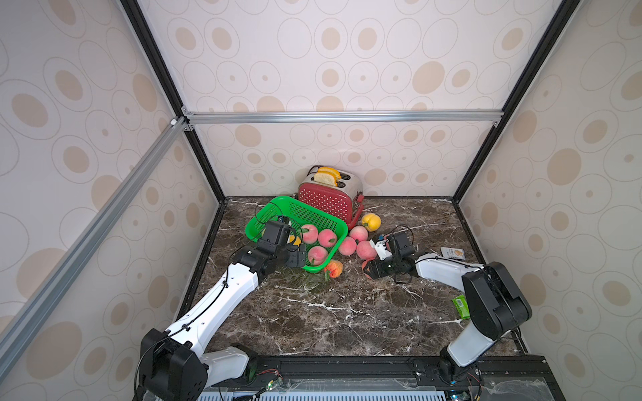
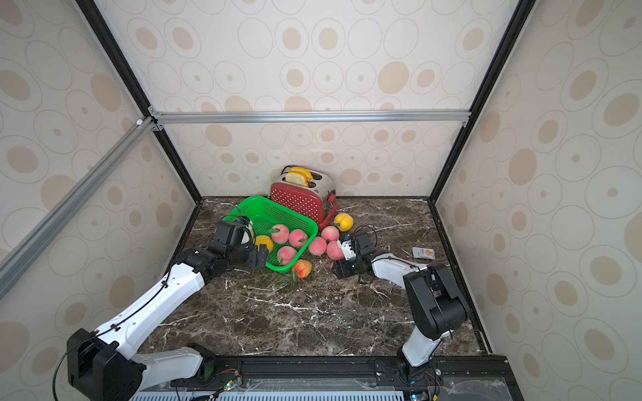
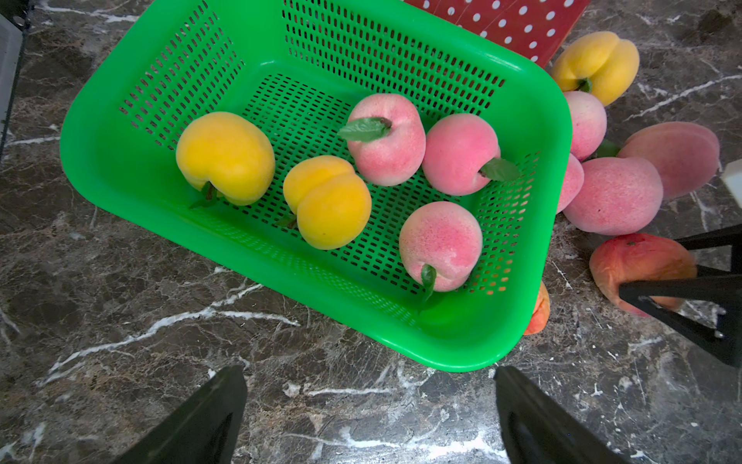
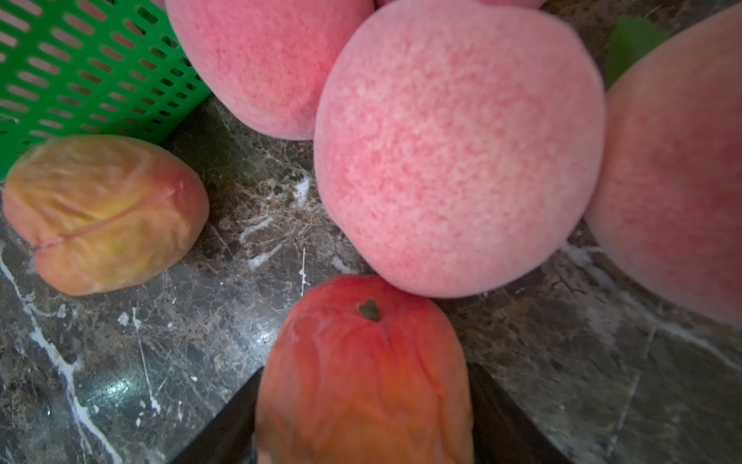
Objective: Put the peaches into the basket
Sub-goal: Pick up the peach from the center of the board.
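Note:
The green basket lies near the toaster and holds three pink and two yellow peaches. On the marble to its right lie four pink peaches and a yellow one. An orange-red peach lies at the basket's front corner. My right gripper is closing on another orange-red peach, low on the table beside the pink cluster. My left gripper is open at the basket's near rim, with nothing between its fingers.
A red white-dotted toaster with bread slices stands behind the basket against the back wall. A small packet and a green packet lie on the table's right side, near the right arm.

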Controlling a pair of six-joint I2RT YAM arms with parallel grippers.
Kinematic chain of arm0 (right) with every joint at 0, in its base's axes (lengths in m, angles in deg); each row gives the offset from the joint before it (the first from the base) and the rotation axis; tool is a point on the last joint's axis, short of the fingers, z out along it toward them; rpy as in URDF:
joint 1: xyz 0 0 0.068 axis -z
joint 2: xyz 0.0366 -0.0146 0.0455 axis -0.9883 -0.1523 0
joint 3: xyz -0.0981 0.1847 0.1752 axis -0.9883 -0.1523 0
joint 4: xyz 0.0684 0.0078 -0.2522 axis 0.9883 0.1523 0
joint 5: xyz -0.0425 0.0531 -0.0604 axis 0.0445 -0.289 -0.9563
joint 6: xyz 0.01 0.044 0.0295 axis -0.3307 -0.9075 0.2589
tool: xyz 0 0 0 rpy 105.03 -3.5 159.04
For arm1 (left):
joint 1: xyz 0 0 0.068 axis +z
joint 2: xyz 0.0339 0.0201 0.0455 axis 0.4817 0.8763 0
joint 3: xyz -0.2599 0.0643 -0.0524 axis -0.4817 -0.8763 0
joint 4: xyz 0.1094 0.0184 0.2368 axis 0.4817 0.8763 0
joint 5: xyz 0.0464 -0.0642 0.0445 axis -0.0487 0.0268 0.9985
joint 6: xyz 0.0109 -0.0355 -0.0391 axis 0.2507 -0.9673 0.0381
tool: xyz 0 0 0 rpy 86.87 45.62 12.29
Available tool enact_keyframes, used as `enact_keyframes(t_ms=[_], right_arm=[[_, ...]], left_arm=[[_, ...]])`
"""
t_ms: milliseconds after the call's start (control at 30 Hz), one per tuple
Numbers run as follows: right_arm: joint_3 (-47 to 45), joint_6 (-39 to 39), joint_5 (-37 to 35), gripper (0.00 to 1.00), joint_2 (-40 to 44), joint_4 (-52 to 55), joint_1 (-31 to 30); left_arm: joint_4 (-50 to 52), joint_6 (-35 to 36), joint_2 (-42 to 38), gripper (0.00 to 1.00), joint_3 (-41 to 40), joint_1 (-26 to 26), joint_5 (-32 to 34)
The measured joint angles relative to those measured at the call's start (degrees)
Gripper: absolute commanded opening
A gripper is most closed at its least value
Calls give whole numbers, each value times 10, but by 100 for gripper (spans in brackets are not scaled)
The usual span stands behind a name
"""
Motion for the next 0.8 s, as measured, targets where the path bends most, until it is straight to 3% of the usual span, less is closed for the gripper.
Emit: enact_keyframes(t_ms=[200,400,800], right_arm=[[10,4,-20,69,38,38,-25],[81,19,-39,69,62,76,-54],[268,52,-33,69,8,128,-94]], left_arm=[[-3,-1,0,99,-3,0,-8],[-5,-6,0,99,-18,0,-12],[-14,-12,-3,99,-19,0,-40]])
